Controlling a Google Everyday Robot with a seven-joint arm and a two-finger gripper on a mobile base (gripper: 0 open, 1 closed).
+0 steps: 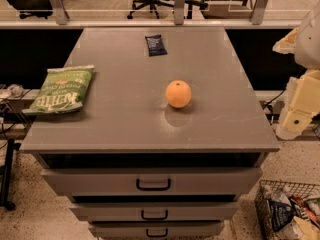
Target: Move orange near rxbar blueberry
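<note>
1. Gripper (295,116): my gripper hangs off the right edge of the cabinet top (125,129), at 3 o'clock from the orange (178,94) and well apart from it. It holds nothing that I can see. It is wide open.

2. Orange: it rests on the cabinet top, slightly right of centre, stem dimple facing up. Nothing touches it.

3. Rxbar (156,45): it lies flat near the far edge of the top, at 11 o'clock from the orange and well apart from it.

4. Chip bag (60,89): the green bag lies flat at the left edge of the top, at 9 o'clock from the orange and well apart from both the orange and the rxbar.

5. Drawers (152,181): three stacked drawers with dark handles sit below the top, at 6 o'clock.

6. Basket (265,204): a wire basket of packets stands on the floor at 5 o'clock.
</note>
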